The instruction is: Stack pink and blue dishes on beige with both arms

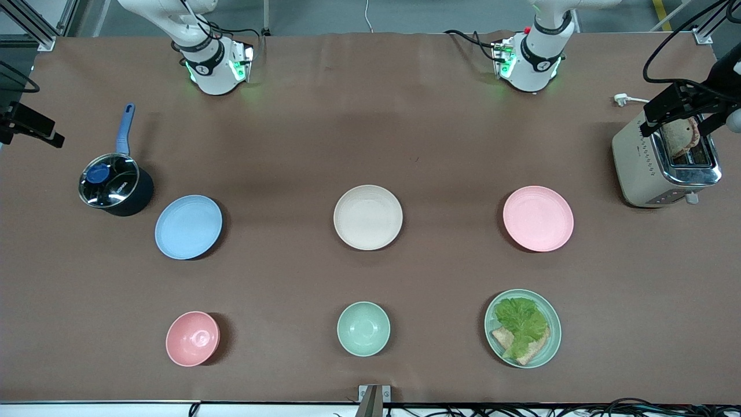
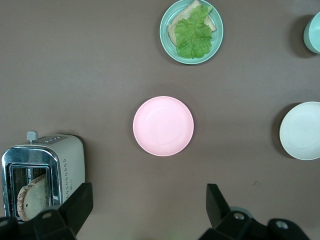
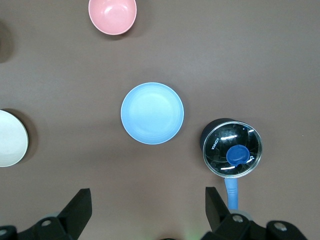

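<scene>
Three equal plates lie in a row across the middle of the table. The beige plate (image 1: 367,217) is in the centre. The pale pink plate (image 1: 538,218) lies toward the left arm's end and the light blue plate (image 1: 188,226) toward the right arm's end. My left gripper (image 2: 149,196) hangs open and empty high over bare table beside the pink plate (image 2: 163,126). My right gripper (image 3: 148,197) is open and empty too, high over bare table beside the blue plate (image 3: 152,113). The front view shows the arms' bases, and the grippers at its edges.
A dark saucepan (image 1: 116,185) with a glass lid stands beside the blue plate. A toaster (image 1: 637,168) holding bread stands near the pink plate. Nearer the front camera sit a pink bowl (image 1: 192,338), a mint bowl (image 1: 363,328) and a mint plate (image 1: 554,333) with lettuce and bread.
</scene>
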{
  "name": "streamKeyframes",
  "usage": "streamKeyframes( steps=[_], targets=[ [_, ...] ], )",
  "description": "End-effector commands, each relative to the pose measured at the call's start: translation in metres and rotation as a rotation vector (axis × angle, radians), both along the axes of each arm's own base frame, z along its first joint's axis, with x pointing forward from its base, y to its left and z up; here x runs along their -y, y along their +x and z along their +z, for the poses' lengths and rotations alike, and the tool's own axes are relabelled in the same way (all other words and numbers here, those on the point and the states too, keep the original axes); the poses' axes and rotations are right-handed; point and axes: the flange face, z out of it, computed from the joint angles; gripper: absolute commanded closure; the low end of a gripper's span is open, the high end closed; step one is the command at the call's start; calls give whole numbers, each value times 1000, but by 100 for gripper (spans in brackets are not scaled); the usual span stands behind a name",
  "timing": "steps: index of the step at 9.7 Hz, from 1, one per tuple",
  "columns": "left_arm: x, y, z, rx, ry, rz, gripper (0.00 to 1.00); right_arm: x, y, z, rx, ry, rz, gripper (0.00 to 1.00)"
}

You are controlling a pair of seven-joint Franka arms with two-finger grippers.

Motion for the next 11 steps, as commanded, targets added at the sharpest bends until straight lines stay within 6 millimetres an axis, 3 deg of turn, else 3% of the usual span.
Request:
streamKeyframes(
  steps=[1,4,6,7,8,11],
  targets=[
    [0,1,-15,-23,-9,-3,0,0,0,1,-8,-16,-17,0],
    [-5,4,-18,-31,-39,9,0,0,2,-1,-6,-17,-12,0],
    [-20,7,-21,-34,-51,37,1,-1,20,-29,-53,-17,-7,0],
    [-33,16,-36,-56,-68,33,0,2,24,-48,-88,-7,-9,0],
    [-53,23,-54,-81,-92,-14,0,17,32,-83,-117,13,-21,0],
    [-99,34,-159,-103,-165,-17,0,45,47,-200,-77,64,65,0]
  ],
)
